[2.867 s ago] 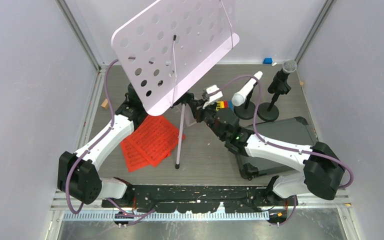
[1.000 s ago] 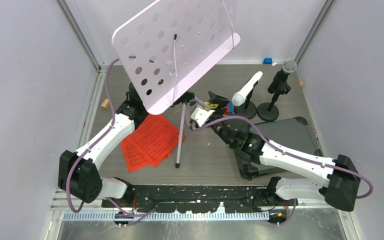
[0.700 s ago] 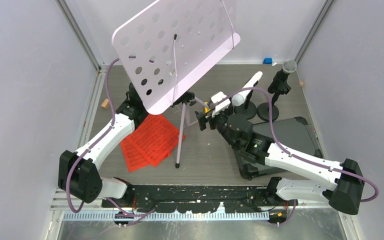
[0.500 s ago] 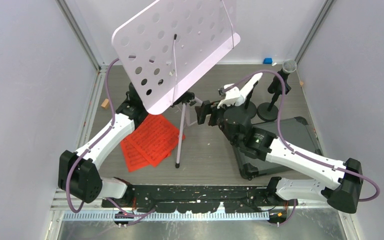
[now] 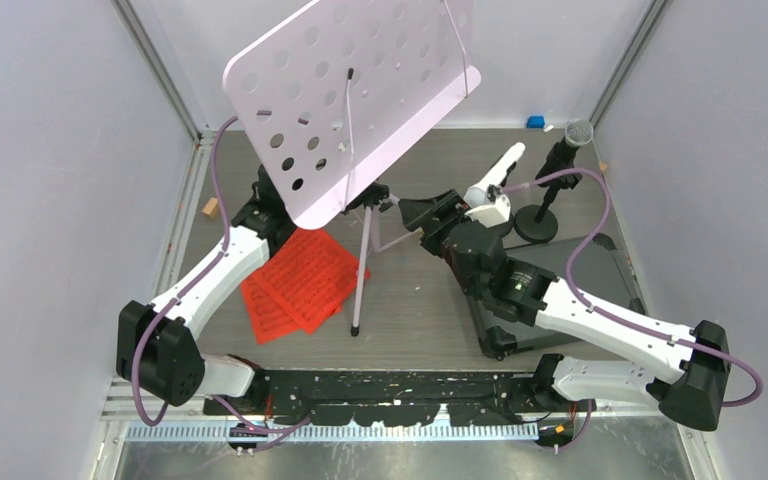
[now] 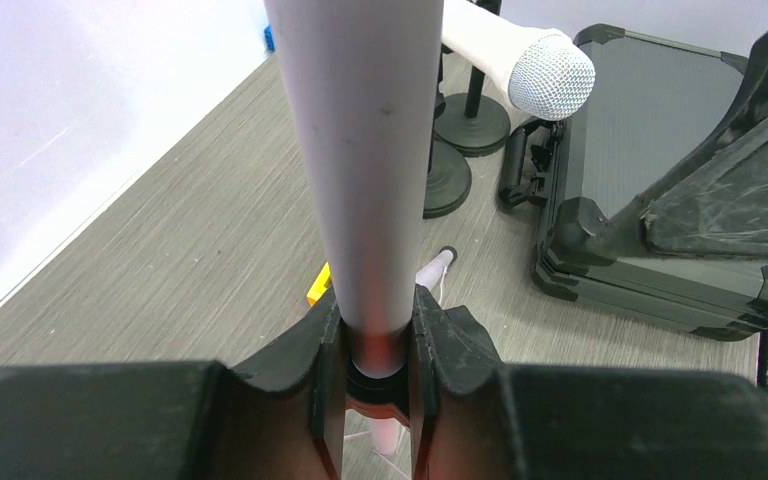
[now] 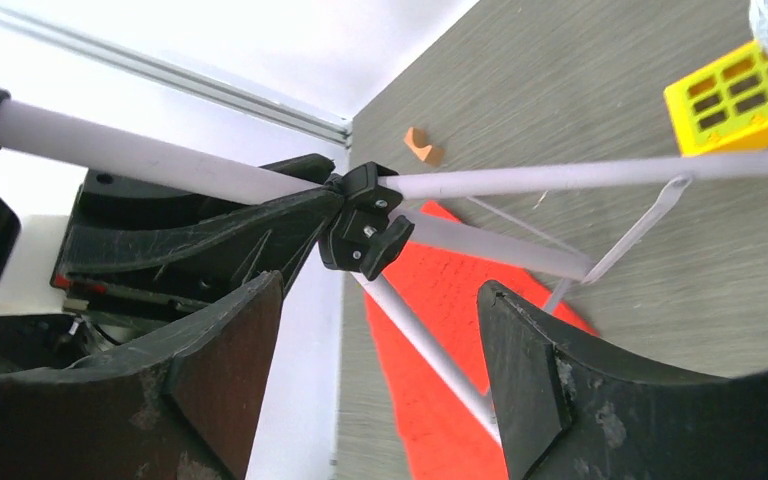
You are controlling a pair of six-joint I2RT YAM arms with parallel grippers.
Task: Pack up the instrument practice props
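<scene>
Grey tabletop: left tool clamps stand pole; right tool wide open.

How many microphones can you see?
2. The white microphone leans tilted at back right; the black grey-headed microphone stands upright just to its right. The music desk may hide others.

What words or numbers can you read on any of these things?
None can be read.
The red sheet-music pages: rows of print, too small to read.
The dark case: no label shows.
The white microphone: no brand shows.
</scene>
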